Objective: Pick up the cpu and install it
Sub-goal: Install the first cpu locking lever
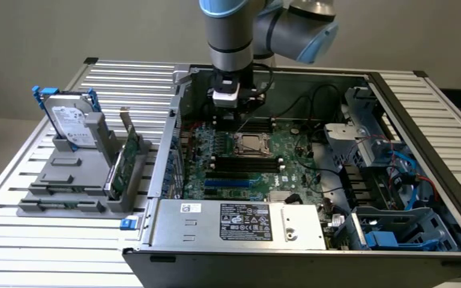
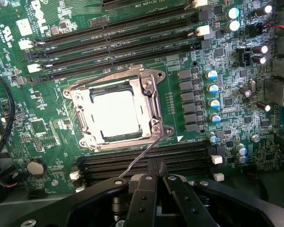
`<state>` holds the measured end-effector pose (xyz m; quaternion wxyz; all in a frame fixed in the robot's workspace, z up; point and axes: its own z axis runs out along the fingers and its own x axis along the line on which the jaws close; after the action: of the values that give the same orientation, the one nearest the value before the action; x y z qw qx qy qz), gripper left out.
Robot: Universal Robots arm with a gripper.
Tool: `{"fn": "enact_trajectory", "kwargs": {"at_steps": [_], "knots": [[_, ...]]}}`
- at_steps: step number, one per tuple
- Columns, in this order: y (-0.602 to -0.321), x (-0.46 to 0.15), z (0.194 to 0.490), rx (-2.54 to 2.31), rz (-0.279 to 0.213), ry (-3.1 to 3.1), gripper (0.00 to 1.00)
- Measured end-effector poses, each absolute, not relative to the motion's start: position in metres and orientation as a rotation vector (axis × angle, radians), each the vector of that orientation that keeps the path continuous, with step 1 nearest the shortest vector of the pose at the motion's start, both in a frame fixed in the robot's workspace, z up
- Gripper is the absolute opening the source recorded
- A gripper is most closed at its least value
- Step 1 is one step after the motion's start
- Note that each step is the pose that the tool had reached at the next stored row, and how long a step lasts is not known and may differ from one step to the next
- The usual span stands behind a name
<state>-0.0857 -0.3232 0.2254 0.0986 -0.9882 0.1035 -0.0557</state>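
The cpu (image 2: 114,116), a flat square with a bright silver top, lies inside the metal-framed socket (image 2: 150,87) on the green motherboard. The socket's thin wire lever (image 2: 141,155) juts out from one corner towards my gripper. My gripper (image 2: 155,165) hovers above the board just beside the socket, its black fingers pressed together with nothing between them. In the exterior view the gripper (image 1: 232,110) hangs inside the open computer case, just behind the socket (image 1: 251,144), whose centre looks pale.
Black memory slots (image 2: 118,35) flank the socket on both sides. A hard drive with a blue bracket (image 1: 70,123) and a card (image 1: 126,162) stand in a grey holder on the exterior view's left. The power supply (image 1: 239,222), cables and blue drive bays (image 1: 391,234) crowd the case.
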Motion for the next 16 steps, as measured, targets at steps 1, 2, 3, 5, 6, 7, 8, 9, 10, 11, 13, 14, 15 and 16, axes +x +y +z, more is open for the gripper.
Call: {"fn": "enact_trajectory", "kwargs": {"at_steps": [1,2,3,5,6,7,8,9,10,11,13,14,15,16], "knots": [[-0.324,-0.086,0.225,-2.924,-0.165,0.306,0.11],[-0.324,-0.086,0.224,-2.924,-0.165,0.306,0.11],[-0.325,-0.086,0.223,-2.924,-0.165,0.306,0.11],[-0.326,-0.087,0.22,-2.924,-0.165,0.306,0.11],[-0.326,-0.087,0.219,-2.924,-0.165,0.306,0.11],[-0.326,-0.087,0.218,-2.924,-0.165,0.306,0.11],[-0.327,-0.087,0.216,-2.924,-0.165,0.306,0.11],[-0.327,-0.088,0.214,-2.924,-0.165,0.306,0.11],[-0.327,-0.088,0.213,-2.924,-0.165,0.306,0.11],[-0.328,-0.089,0.211,-2.924,-0.165,0.306,0.11],[-0.328,-0.089,0.208,-2.924,-0.165,0.306,0.11],[-0.328,-0.089,0.207,-2.924,-0.165,0.306,0.11],[-0.328,-0.089,0.206,-2.924,-0.165,0.306,0.11],[-0.328,-0.089,0.206,-2.924,-0.165,0.306,0.11]]}}
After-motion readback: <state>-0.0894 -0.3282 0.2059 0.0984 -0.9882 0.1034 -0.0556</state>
